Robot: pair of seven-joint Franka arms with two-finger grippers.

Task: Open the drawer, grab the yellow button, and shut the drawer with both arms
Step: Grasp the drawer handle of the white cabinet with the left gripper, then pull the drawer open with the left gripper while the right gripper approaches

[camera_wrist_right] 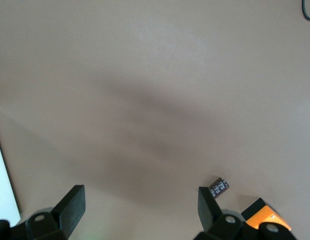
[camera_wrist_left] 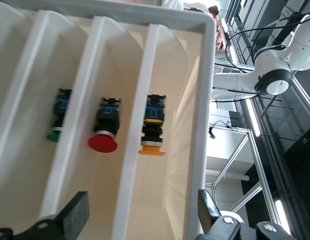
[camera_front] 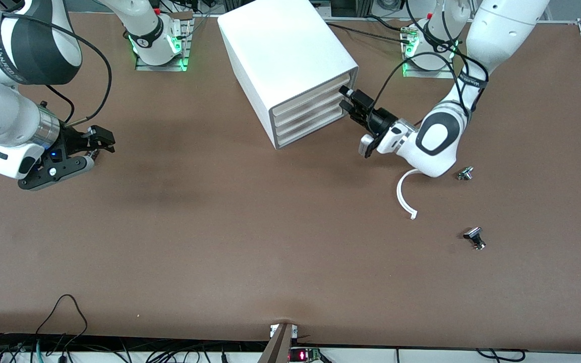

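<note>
Front view: one white cabinet (camera_front: 290,65) with four stacked drawers stands near the table's base edge; the left gripper (camera_front: 347,101) is at their fronts, the right gripper (camera_front: 100,143) waits over bare table. Left wrist view: three push buttons lie in the drawers, the orange-capped button (camera_wrist_left: 153,127) in the end drawer (camera_wrist_left: 187,145); fingers (camera_wrist_left: 77,212) spread wide, holding nothing. Right wrist view: fingers (camera_wrist_right: 72,202) wide apart, empty.

A brown table (camera_front: 220,242) carries a large white cabinet (camera_front: 283,55) that stands between the two arm bases, its stacked drawer fronts facing the front camera. Toward the left arm's end lie a curved white strip (camera_front: 404,194) and two small dark metal parts (camera_front: 465,173) (camera_front: 475,237), one nearer the camera than the other.
</note>
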